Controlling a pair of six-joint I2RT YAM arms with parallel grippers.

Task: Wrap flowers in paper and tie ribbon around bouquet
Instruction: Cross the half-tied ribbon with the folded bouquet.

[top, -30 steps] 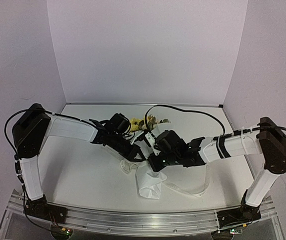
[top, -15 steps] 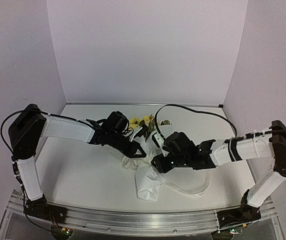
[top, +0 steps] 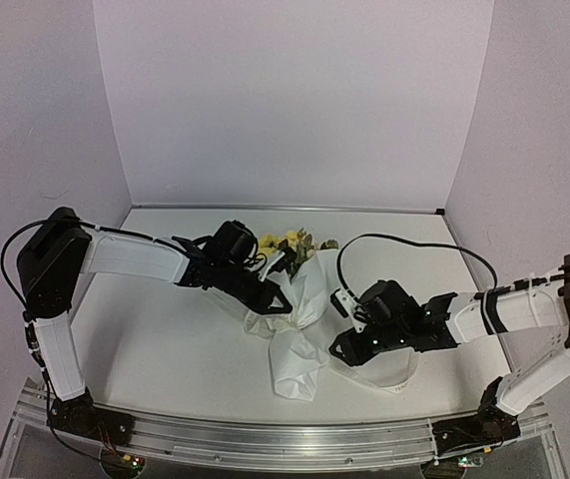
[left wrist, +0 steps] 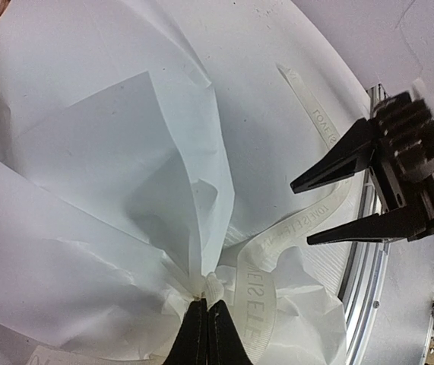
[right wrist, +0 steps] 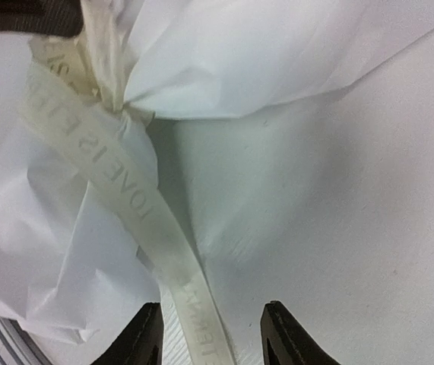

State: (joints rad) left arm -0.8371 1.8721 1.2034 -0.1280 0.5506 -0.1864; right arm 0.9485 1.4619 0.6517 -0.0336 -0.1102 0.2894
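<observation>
Bouquet (top: 302, 289) with flowers (top: 286, 241) at its far end. The left arm reaches in low from the bouquet's left, and the left gripper (left wrist: 204, 304) is pressed together on the gathered paper (left wrist: 110, 152) neck. The right arm stretches low at the bouquet's right, with the right gripper (right wrist: 211, 308) spread astride the ribbon (right wrist: 125, 198) trailing from that neck.

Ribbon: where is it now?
In the top view, the ribbon trails right from the bouquet's pinched neck across the table, beneath the open right claw.
</observation>
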